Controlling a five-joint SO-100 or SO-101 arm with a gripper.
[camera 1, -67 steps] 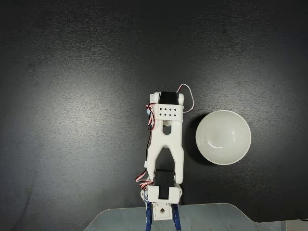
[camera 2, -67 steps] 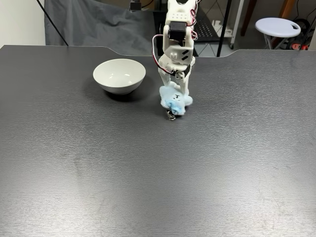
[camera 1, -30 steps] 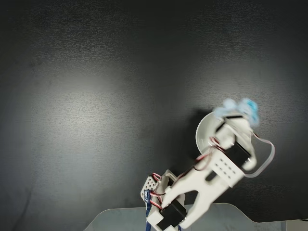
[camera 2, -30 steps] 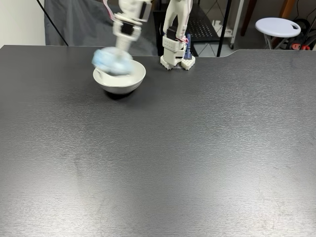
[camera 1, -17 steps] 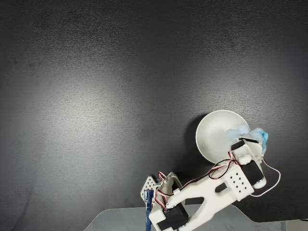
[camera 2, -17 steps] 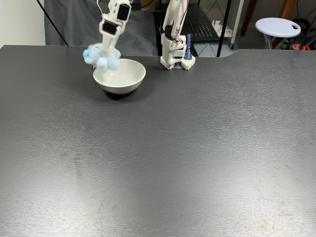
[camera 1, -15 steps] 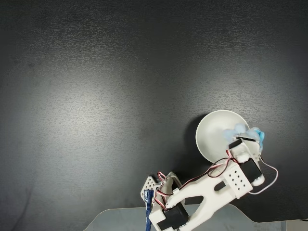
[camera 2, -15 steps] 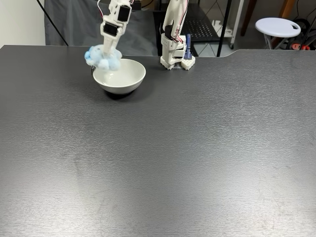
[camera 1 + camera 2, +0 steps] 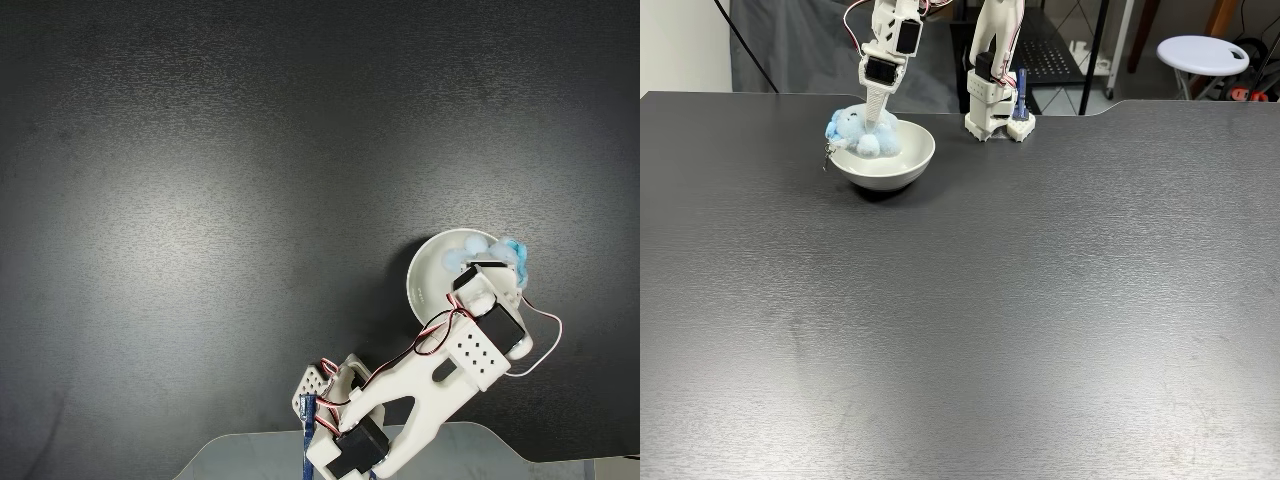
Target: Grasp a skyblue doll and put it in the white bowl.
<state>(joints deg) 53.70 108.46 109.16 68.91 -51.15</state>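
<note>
The white bowl (image 9: 430,278) sits on the black table, right of the arm's base in the top-down fixed view and left of it in the front fixed view (image 9: 904,163). The skyblue doll (image 9: 855,129) hangs low over the bowl's left side in the front view, its metal ring dangling outside the rim. My gripper (image 9: 872,122) points down from above, shut on the doll. From the top, the doll (image 9: 494,251) lies over the bowl's far right part, with the gripper (image 9: 480,266) and white wrist covering much of the bowl.
The arm's base (image 9: 995,118) stands at the table's far edge, right of the bowl in the front view. Beyond the table are a white stool (image 9: 1202,52) and dark cloth. Wide bare table stretches in front of the bowl.
The gripper carried the doll from the table in front of the base over to the bowl. In the last half second it shifted from the rim inward and came down lower.
</note>
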